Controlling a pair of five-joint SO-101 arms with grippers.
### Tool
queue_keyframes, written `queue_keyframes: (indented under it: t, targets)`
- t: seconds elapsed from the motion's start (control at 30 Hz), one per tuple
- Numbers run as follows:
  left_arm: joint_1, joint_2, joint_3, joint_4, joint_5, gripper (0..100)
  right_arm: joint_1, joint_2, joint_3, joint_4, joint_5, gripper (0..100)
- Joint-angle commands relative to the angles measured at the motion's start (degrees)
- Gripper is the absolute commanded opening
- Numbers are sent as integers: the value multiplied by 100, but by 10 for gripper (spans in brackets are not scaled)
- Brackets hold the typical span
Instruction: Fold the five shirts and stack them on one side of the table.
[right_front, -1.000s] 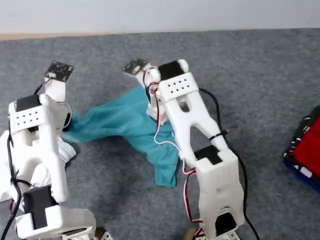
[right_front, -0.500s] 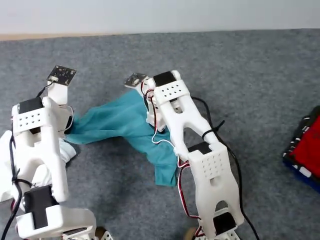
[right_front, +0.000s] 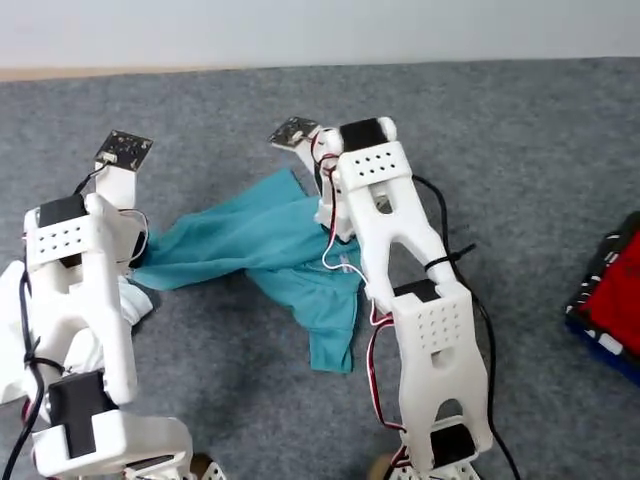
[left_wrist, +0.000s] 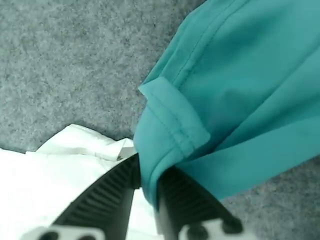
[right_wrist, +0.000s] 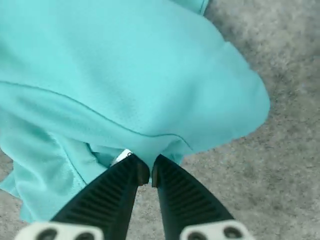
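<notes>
Pinching the shirt (right_front: 250, 240) at its 9 o'clock hem: left hand (left_wrist: 148, 181). At 2 o'clock, right hand (right_wrist: 145, 172) pinches a fold. Grey surface (right_front: 520, 150) beneath.

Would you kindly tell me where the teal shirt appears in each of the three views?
High view: the teal shirt lies spread mid-table between the two arms.
Left wrist view: the teal shirt has its hem pinched in the left gripper, next to a white shirt.
Right wrist view: the teal shirt has an edge pinched in the right gripper.
Shared landmark: the grey table cover.
</notes>
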Motion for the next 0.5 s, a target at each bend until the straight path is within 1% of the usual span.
queue_keyframes:
  t: [0.0, 0.1, 0.17, 0.27, 0.47]
  targets:
    - [53, -79, -22, -88, 26, 6, 48, -189, -149, 251, 26, 69]
    - [53, -79, -13, -88, 26, 6, -48, -171, -97, 242, -334, 184]
    - [53, -79, -13, -88, 26, 6, -92, -171, -97, 215, -589, 234]
    - [53, -70, -13, -88, 26, 6, -180, -66, -114, 207, -615, 258]
    - [53, -70, 48, -105, 26, 6, -312, 453, -132, 110, -668, 258]
